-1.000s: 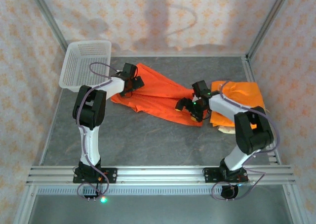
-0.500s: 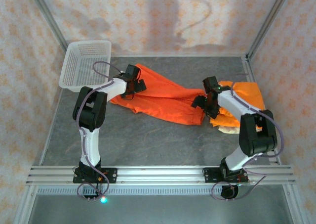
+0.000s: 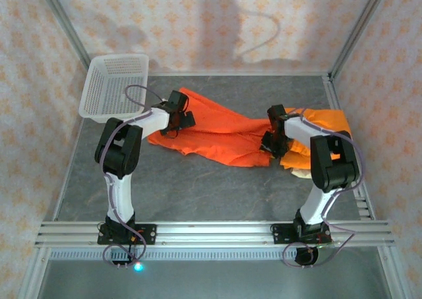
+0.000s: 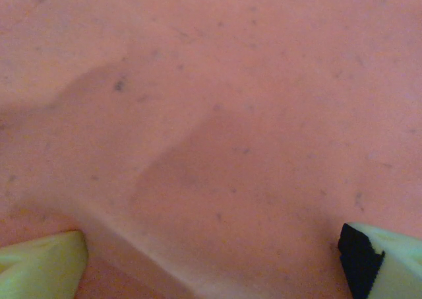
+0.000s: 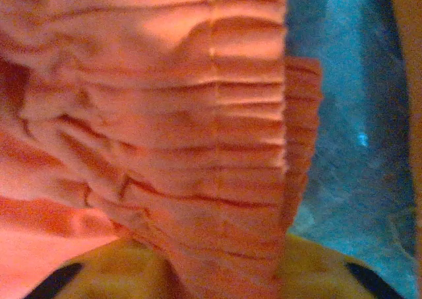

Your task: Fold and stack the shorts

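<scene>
One pair of bright orange shorts (image 3: 217,131) lies spread out across the middle of the table. Its gathered waistband (image 5: 198,134) is between the fingers of my right gripper (image 3: 271,144) (image 5: 224,272), which is closing on it at the cloth's right end. My left gripper (image 3: 183,117) (image 4: 211,266) hovers just above the left end of the same shorts, jaws wide open, with smooth orange cloth (image 4: 217,114) close beneath its fingertips (image 4: 39,266). A second pair of orange shorts (image 3: 328,124) lies folded at the right on top of a beige pair (image 3: 302,173).
A white mesh basket (image 3: 113,84) stands at the back left corner. Grey tabletop (image 3: 198,187) shows in front of the shorts. Aluminium frame rails (image 3: 211,233) run along the near edge, and patterned walls enclose the other sides.
My right gripper has moved a little right and down at the right end of the spread shorts and is closing on the waistband. The left gripper has shifted slightly toward the near edge, still open.
</scene>
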